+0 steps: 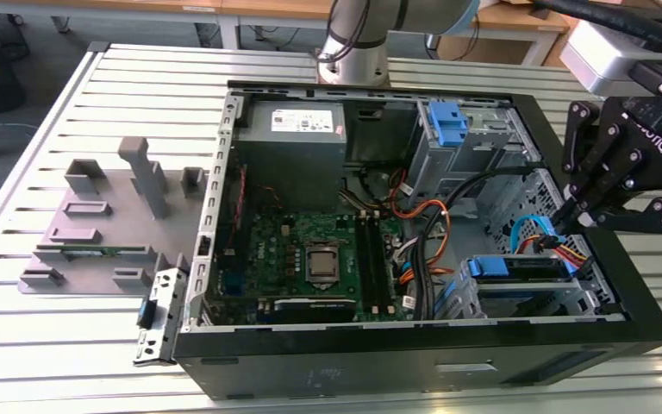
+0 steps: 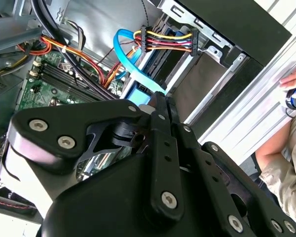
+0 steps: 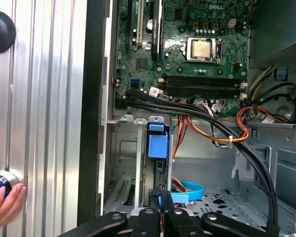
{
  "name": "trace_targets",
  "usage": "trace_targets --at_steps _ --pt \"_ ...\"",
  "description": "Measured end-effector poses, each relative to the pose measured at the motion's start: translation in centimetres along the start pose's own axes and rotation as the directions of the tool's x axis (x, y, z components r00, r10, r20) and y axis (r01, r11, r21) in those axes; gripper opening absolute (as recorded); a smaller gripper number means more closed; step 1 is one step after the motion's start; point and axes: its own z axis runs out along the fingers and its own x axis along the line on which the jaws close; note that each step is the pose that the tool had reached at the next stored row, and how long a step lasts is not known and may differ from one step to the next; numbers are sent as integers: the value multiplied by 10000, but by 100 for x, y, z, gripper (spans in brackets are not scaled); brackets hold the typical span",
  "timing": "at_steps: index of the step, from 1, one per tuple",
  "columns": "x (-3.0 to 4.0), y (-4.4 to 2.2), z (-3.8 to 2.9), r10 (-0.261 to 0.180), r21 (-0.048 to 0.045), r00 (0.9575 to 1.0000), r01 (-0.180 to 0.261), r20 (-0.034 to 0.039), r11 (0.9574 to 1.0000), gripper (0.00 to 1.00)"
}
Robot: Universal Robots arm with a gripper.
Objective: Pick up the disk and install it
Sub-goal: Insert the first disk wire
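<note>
The disk's blue carrier (image 1: 519, 267) sits in the drive bay at the near corner of the open computer case (image 1: 251, 362), on the exterior view's right. Its blue end also shows in the bay in both wrist views (image 3: 157, 143) (image 2: 140, 94). The metal body is mostly hidden by the bay. My black gripper (image 1: 571, 220) hangs just above that bay, beside the blue data cable (image 1: 533, 235) and the coloured power plug (image 2: 167, 39). Its fingers are closed on something thin, most likely the blue cable.
A grey power-supply box (image 1: 294, 121) and a green motherboard (image 1: 308, 250) lie inside the case. A lone blue bracket (image 1: 448, 121) stands in the far bay. A grey fixture (image 1: 101, 216) sits on the slotted table at the exterior view's left. A person's hand (image 3: 5, 207) rests on a knob beside the case.
</note>
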Motion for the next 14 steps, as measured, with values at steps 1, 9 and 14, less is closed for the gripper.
trace_targets --at_steps 1,9,14 --pt "3 -1 9 0 0 10000 0 -1 10000 16" --pt "11 -21 69 -1 -10 10000 1 -17 10000 16" --pt "20 -30 91 -1 -37 10000 1 -43 10000 16"
